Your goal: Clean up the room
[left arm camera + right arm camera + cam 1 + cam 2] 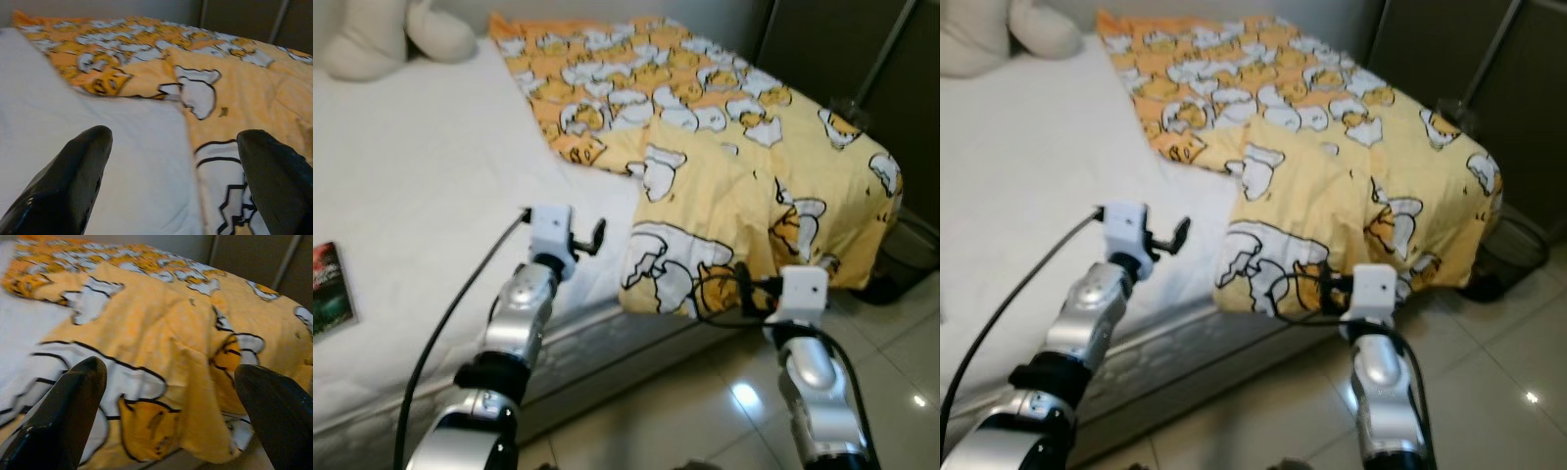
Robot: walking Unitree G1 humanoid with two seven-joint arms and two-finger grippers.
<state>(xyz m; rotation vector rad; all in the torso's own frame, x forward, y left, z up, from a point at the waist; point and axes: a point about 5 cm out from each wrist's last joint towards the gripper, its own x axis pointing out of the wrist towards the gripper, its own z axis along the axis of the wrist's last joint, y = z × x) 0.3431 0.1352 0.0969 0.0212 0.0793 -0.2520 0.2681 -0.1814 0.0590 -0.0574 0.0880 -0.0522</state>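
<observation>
At the yellow blanket's [744,206] hanging corner, right gripper [171,396] w/ fingers spread wide should pinch one fold, left gripper [171,166], also wide, taking the edge beside the white sheet [421,196].

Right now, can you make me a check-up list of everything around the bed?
Surface: white mattress sheet, bare on the robot's left.
Job's things: yellow cartoon-print blanket, rumpled, one corner hanging over the bed's edge.
Clutter: cream plush toy at the head; dark-covered book at the sheet's left.
Grippers: left gripper open above the sheet; right gripper open before the blanket's hanging corner.
Cables: black cable along the left arm.
Surroundings: glossy tiled floor; dark wardrobe.
</observation>
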